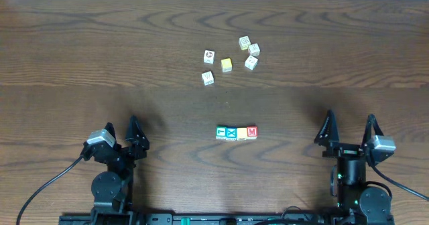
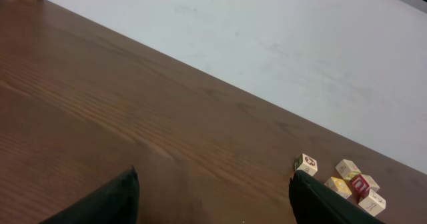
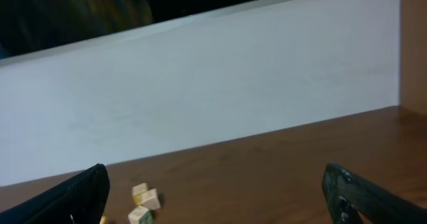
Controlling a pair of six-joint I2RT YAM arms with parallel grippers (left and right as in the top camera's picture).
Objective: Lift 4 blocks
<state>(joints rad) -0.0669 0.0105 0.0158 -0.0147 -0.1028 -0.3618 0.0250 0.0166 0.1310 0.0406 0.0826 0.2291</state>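
1. Table (image 1: 80,44): dark wood-grain top; carries everything listed below.

2. Row of four blocks (image 1: 236,132): near the middle of the table, between the two arms and slightly far of them. Set side by side in a left-to-right line, apparently touching. From the left:
- teal-green block (image 1: 221,132)
- blue X block (image 1: 232,132)
- yellow-orange block (image 1: 242,133)
- red M block (image 1: 252,131)

All four rest on the wood, well apart from either claw.

3. Loose cubes (image 1: 251,62): a scatter of pale-faced letter cubes farther back, with one pale yellow cube (image 1: 226,64) among them (part of this group shows low in both wrist views, too small to read).

4. Left gripper (image 1: 122,126): near-left of the table, fingers partly open, nothing between them.

5. Right gripper (image 1: 350,118): near-right of the table, fingers wide apart and holding nothing.

6. White wall (image 2: 267,51): runs along the table's far edge.
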